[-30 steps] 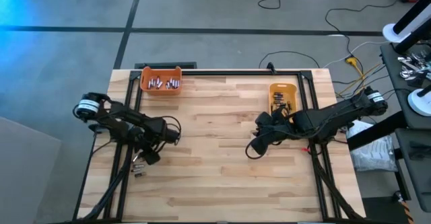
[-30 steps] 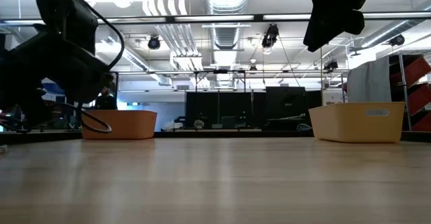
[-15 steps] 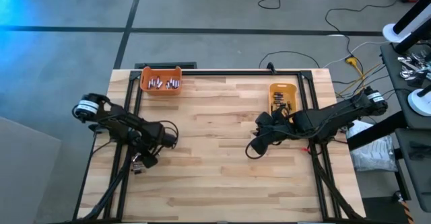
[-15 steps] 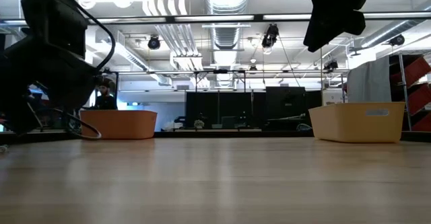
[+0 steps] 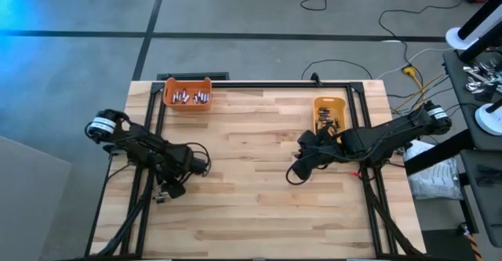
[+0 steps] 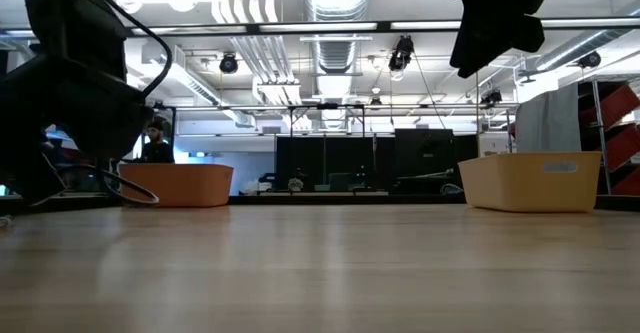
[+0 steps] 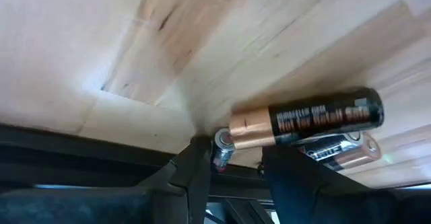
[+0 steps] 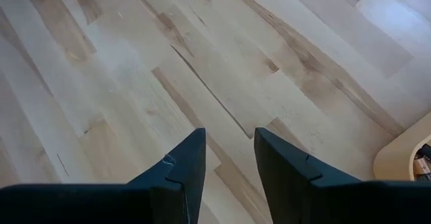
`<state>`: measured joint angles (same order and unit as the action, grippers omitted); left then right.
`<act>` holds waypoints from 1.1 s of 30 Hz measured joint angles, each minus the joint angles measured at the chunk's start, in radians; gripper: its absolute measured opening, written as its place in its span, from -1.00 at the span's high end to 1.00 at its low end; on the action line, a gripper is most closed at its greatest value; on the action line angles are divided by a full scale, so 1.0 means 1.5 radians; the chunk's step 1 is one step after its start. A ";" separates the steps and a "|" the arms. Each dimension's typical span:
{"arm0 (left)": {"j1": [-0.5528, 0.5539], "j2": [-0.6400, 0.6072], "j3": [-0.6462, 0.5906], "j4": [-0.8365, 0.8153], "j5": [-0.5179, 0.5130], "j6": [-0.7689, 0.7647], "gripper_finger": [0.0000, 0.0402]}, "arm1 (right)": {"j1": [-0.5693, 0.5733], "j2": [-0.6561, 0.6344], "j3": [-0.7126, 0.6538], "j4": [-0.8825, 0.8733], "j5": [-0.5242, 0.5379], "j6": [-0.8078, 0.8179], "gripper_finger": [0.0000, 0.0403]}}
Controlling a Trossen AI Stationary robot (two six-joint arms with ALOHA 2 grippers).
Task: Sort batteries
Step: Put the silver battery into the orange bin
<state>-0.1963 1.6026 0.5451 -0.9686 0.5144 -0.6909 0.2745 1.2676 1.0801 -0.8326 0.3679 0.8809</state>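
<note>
Copper and black, a battery (image 7: 306, 123) lies on the wooden table (image 5: 259, 206) just past the left claw (image 7: 232, 165), at the table's left edge beside the dark frame rail (image 7: 81, 150). A second battery (image 7: 343, 146) rests against it, and what looks like a third battery (image 7: 223, 147) shows its silvery end between the claw's fingers. The claw stands partly open around that end, low over the table; whether it has a real hold I cannot tell.

Sorted batteries already sit in the orange bin (image 5: 187, 93) at the table's far left and the yellow bin (image 5: 330, 112) at the far right.

The right claw (image 8: 229, 160) hangs above bare wood near the yellow bin, fingers parted a little, holding nothing.

Risk, as I judge it: the batteries touch one another at the very edge, so closing could nudge a neighbour and roll it off the table, or pinch two at once. A grip on only the tip could also let the battery swing and drop on the way to a bin.
</note>
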 joint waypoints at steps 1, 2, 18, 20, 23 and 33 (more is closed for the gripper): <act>-0.003 0.002 0.000 0.001 0.000 0.000 0.42 | 0.000 0.000 0.000 0.000 0.000 0.000 0.40; -0.005 0.005 0.000 0.001 0.001 0.000 0.42 | 0.000 0.000 0.000 0.000 0.000 0.000 0.40; -0.050 0.009 -0.003 -0.005 -0.038 -0.015 0.94 | 0.000 0.000 0.016 -0.001 0.017 -0.017 0.52; -0.053 0.009 0.003 -0.014 -0.049 -0.012 0.92 | 0.000 -0.002 0.033 0.000 0.019 -0.037 0.52; -0.056 0.006 0.019 -0.050 -0.079 -0.002 0.95 | 0.000 -0.003 0.063 0.000 0.019 -0.076 0.50; -0.055 -0.026 0.086 -0.174 -0.068 0.006 0.97 | 0.000 -0.006 0.161 -0.001 0.037 -0.175 0.42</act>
<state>-0.2790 1.5639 0.6740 -1.2296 0.4122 -0.6815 0.2745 1.2587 1.3221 -0.8336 0.4231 0.6177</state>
